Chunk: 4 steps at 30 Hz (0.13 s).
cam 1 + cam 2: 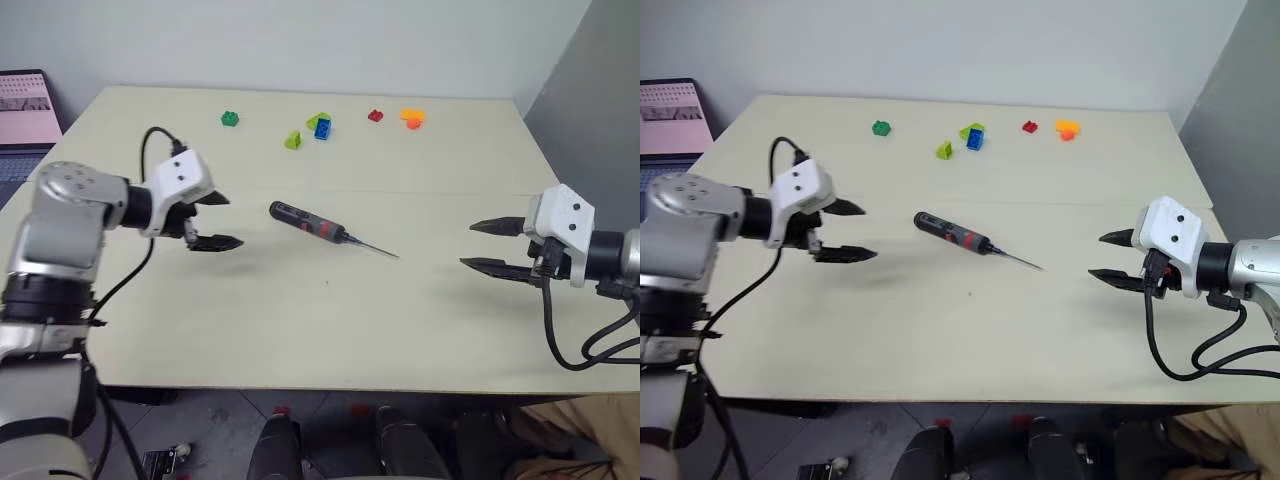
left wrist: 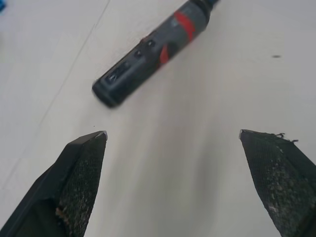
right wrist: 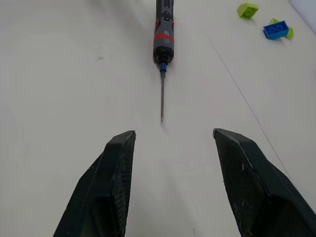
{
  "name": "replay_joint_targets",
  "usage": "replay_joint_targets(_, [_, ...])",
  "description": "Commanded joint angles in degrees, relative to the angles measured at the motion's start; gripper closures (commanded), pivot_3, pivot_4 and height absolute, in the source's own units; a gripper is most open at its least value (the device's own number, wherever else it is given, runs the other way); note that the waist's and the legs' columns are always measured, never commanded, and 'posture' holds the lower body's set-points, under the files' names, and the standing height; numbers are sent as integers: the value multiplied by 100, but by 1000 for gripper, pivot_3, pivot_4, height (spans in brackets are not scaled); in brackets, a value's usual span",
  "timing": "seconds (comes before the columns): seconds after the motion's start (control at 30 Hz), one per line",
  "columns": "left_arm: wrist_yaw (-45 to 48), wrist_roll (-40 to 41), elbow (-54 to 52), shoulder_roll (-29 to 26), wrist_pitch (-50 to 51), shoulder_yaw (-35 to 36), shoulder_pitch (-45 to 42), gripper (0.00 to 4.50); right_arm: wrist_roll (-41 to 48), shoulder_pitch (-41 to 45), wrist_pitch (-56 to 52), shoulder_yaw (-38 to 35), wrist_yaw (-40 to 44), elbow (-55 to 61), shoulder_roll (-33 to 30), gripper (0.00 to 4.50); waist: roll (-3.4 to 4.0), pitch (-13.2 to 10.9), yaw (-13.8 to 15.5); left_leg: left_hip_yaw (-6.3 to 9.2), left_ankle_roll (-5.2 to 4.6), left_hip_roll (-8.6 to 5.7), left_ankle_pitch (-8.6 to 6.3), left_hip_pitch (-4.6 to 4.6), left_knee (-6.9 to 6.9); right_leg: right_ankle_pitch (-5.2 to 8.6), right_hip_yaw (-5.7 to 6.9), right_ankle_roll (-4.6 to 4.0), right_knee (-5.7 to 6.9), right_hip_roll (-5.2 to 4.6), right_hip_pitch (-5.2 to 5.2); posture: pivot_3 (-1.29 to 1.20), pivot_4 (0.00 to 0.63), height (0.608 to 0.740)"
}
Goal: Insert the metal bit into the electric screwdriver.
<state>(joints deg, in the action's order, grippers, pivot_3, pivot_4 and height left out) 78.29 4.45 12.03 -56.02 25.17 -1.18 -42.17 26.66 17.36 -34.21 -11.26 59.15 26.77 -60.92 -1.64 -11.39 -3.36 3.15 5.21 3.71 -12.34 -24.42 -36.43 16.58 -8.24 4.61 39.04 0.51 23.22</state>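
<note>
Left eye view: the left tool (image 1: 213,221) hovers over the worktop (image 1: 300,320) with its two black fingers spread wide and nothing between them, its tips pointing toward the screwdriver (image 1: 306,223) and a clear gap of bare surface between them. The right tool (image 1: 488,245) hangs on the other side, fingers parted and likewise empty, aimed at the bit's free end from well apart. In the wrist views the finger pads (image 2: 84,168) are tapered black wedges with a rough, gritty face. The screwdriver lies flat near the worktop's middle, a slim pen-shaped cylinder with a black butt, a red and grey band, and a narrowed tip. The bit (image 3: 162,101), a thin straight dark rod, sticks out of that tip in line with the body, seated in the nose, with a small blue collar where they meet. The worktop is pale, smooth and matte, with a faint seam running across it behind the screwdriver. Open room surrounds the screwdriver on every side; the near edge lies well clear of it. Small bricks (image 1: 321,127) in green, blue, red and orange sit scattered near the far edge.
</note>
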Motion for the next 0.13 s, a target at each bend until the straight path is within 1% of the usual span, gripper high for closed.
replay_joint_targets(0.03, [66,430,-590,-428,327,571,525,6,-9,-81,269,-229,257,-98,-188,1873,0,0,9,-3,0,0,0,0,-8,3,-3,5,-1,-1,-2,0,150,740])
replay_joint_targets(0.13, [4,733,-833,-585,633,905,1029,6,-108,13,470,-107,340,-331,-190,1873,0,0,0,-7,-1,2,-1,0,-21,4,-5,6,-1,-1,-5,0,150,740])
